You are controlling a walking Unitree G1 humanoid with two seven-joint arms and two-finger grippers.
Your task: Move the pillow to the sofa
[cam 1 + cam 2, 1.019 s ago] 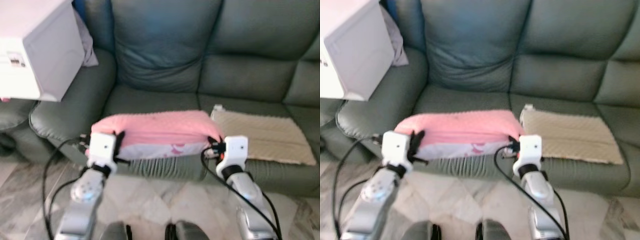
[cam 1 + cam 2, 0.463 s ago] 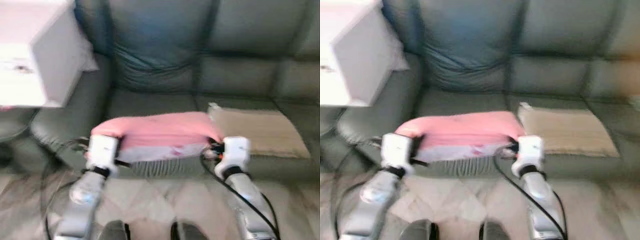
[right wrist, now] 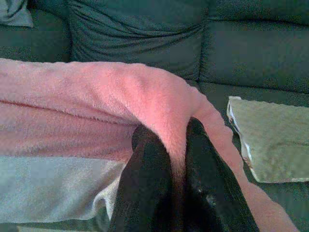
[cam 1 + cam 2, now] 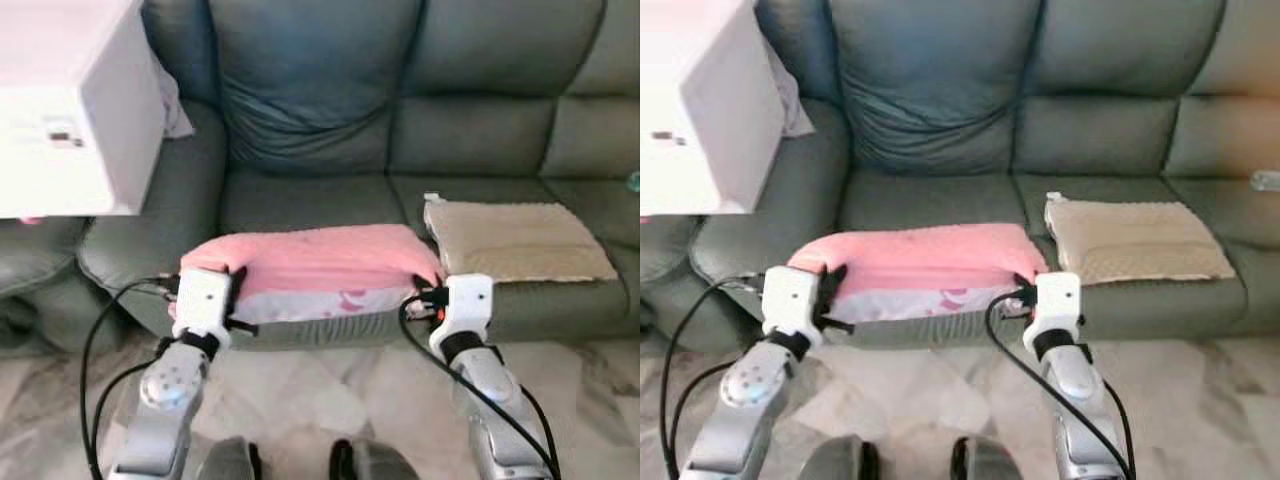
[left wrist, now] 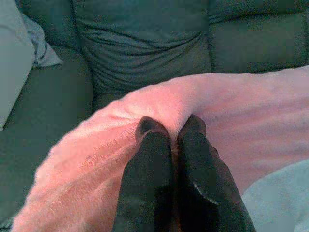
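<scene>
**Pillow carried to the sofa's front edge**

Head view: I have the fluffy pink pillow [image 4: 315, 262] slung between both arms, hanging at the front edge of the grey-green leather sofa [image 4: 300, 195], beside a beige mat [image 4: 515, 240].

Left wrist: left gripper [image 5: 171, 131] is pinched tight on pink fleece.

Right wrist: right gripper [image 3: 170, 133] likewise clamps a fold.

Next, I judge: carry forward over the seat, then release.

left seat cushion [image 4: 300, 198]: bare between backrest and the held pink pillow [image 4: 315, 262]; open landing room
right seat: beige mat [image 4: 515, 240] covers most of it
left armrest [image 4: 160, 225]: white box [image 4: 75, 100] overhangs it; crowds the left side
sofa front edge: hidden behind pillow; both grippers' path ahead over the seat open
</scene>
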